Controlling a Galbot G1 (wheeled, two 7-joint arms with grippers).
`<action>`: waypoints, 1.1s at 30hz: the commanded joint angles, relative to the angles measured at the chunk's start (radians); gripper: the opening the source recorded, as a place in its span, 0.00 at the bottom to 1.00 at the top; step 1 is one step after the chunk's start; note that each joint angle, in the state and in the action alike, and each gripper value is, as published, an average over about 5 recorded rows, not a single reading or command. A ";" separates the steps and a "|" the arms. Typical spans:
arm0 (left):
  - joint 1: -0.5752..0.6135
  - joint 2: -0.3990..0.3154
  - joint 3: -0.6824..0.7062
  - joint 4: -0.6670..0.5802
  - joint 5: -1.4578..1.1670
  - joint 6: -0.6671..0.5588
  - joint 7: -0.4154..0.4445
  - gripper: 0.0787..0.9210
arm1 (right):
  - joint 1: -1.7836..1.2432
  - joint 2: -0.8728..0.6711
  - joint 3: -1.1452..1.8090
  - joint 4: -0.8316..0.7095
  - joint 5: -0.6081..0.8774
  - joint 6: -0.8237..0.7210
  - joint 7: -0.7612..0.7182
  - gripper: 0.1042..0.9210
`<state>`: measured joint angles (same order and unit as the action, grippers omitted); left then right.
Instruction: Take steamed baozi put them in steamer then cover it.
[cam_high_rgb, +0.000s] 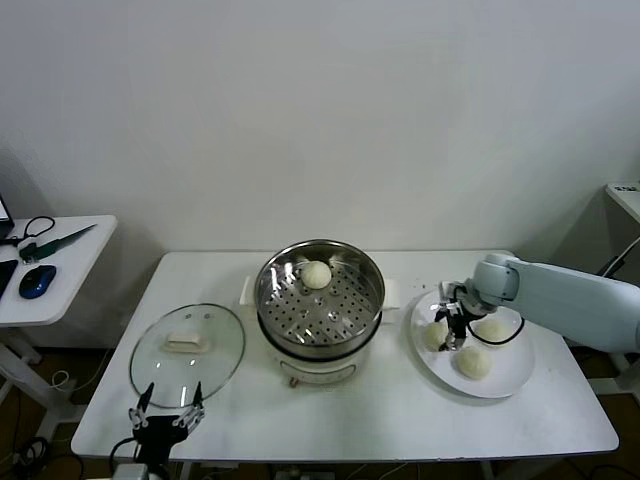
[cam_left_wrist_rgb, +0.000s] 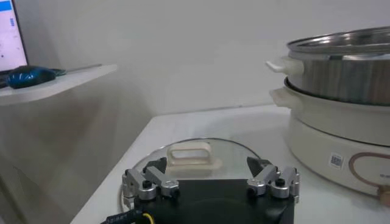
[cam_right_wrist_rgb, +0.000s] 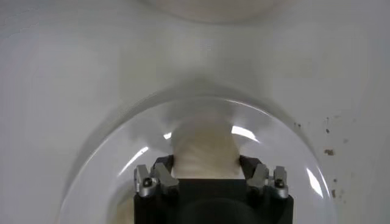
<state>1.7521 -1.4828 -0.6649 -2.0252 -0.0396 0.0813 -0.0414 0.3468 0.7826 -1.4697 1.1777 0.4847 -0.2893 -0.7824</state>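
Down on the white plate at the table's right, my right gripper is closing on a cream baozi; in the right wrist view the baozi is between the fingers of that gripper. Two more baozi lie on the same plate. One baozi rests on the perforated tray of the steel steamer at mid-table. The glass cover lies flat to its left. My left gripper hangs open at the front edge, just short of the cover.
A side table at the far left holds a blue mouse and cables. In the left wrist view the steamer on its cream base stands beyond the cover. Bare tabletop lies in front of the steamer and plate.
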 joint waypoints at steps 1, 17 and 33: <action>-0.001 0.001 0.000 0.000 0.000 0.002 0.000 0.88 | 0.069 0.003 -0.021 0.002 0.027 0.000 -0.023 0.69; -0.007 0.006 0.024 -0.023 0.002 0.012 0.006 0.88 | 0.883 0.237 -0.351 0.273 0.552 -0.044 -0.084 0.69; 0.009 0.002 0.014 -0.062 -0.009 0.014 0.007 0.88 | 0.525 0.625 -0.214 0.196 0.617 -0.204 0.141 0.69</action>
<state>1.7600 -1.4804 -0.6517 -2.0800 -0.0463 0.0964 -0.0341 0.9432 1.2454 -1.7024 1.3980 1.0354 -0.4455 -0.7034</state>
